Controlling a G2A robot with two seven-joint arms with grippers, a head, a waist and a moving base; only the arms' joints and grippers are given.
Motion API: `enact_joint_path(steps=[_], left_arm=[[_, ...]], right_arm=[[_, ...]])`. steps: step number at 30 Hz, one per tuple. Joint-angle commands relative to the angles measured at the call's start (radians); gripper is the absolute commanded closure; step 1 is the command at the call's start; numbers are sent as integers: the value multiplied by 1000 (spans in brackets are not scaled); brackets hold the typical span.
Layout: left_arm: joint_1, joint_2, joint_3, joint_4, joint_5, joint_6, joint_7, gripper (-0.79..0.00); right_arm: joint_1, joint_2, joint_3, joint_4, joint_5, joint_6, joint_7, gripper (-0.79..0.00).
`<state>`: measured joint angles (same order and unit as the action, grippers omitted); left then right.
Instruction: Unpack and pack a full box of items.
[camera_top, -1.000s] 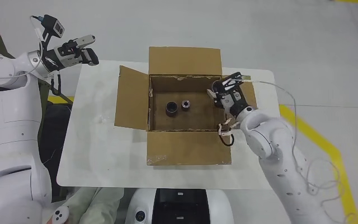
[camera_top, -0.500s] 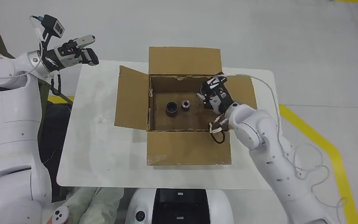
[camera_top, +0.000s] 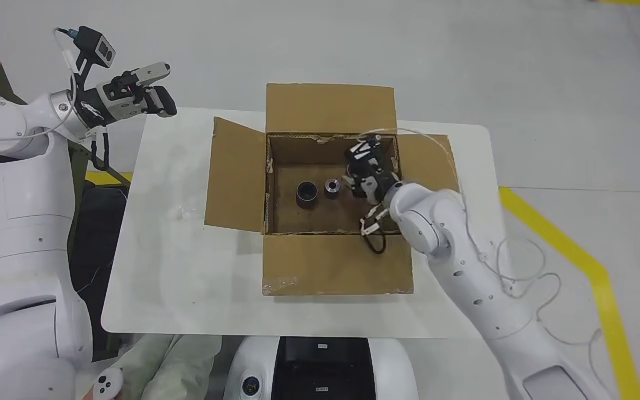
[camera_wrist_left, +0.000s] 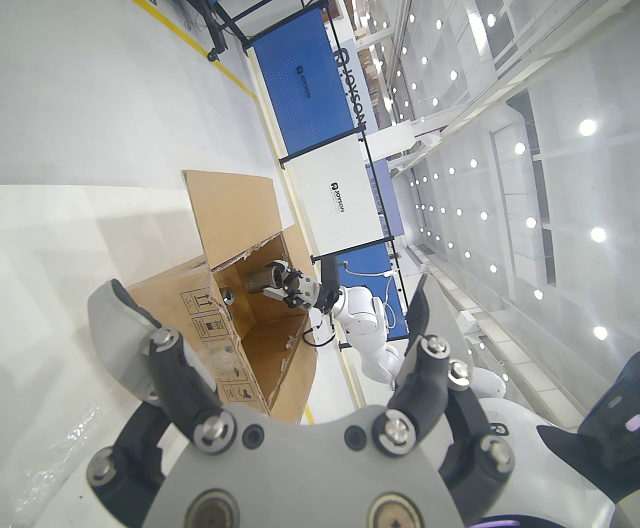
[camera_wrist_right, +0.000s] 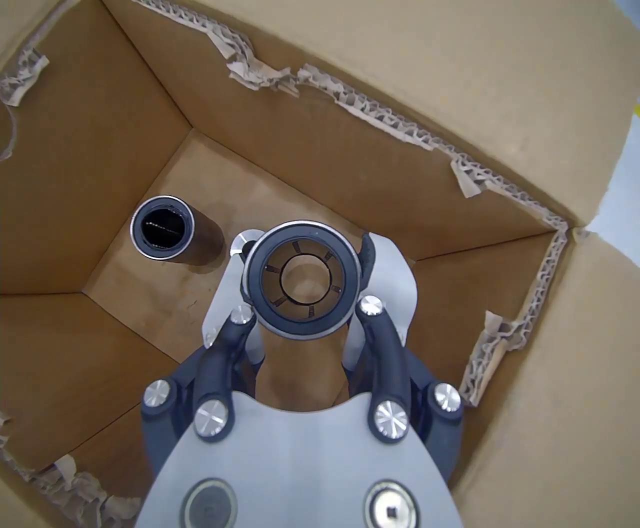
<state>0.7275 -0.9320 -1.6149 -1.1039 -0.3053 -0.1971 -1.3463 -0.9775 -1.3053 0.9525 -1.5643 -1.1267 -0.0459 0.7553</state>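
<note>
Packing, I judge: your right gripper (camera_wrist_right: 305, 257) is clamped on a bushing (camera_wrist_right: 256, 280), held upright inside the box (camera_top: 330, 108), above its floor, near a dark sleeve (camera_wrist_right: 162, 232). Next, lower it onto bare floor, then release.

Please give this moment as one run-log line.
right gripper: shut on held cylinder, over box | left gripper: open, empty | large cylinder, small cylinder standing inside

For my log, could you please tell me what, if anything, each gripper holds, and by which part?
Right gripper: metal cylinder, fingers on opposite sides of its wall. Left gripper: nothing.
</note>
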Motion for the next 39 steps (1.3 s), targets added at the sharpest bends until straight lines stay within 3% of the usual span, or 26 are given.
enact_joint_path(steps=[1,15,17,20,26,39], left_arm=[[0,0,0,0,0,0,0,-785],[0,0,0,0,0,0,0,-785],[0,0,0,0,0,0,0,-785],[0,0,0,0,0,0,0,-785],[0,0,0,0,0,0,0,-785],[0,0,0,0,0,0,0,-785]], right_arm=[[13,-5,-12,21,1,3,9,0],[82,-33,-60,152,9,15,50,0],[93,-38,-71,167,6,15,66,-92],[108,-45,-82,189,11,11,78,-169],[128,-56,-95,221,15,10,96,-215],[143,-68,-96,255,15,2,124,-391]])
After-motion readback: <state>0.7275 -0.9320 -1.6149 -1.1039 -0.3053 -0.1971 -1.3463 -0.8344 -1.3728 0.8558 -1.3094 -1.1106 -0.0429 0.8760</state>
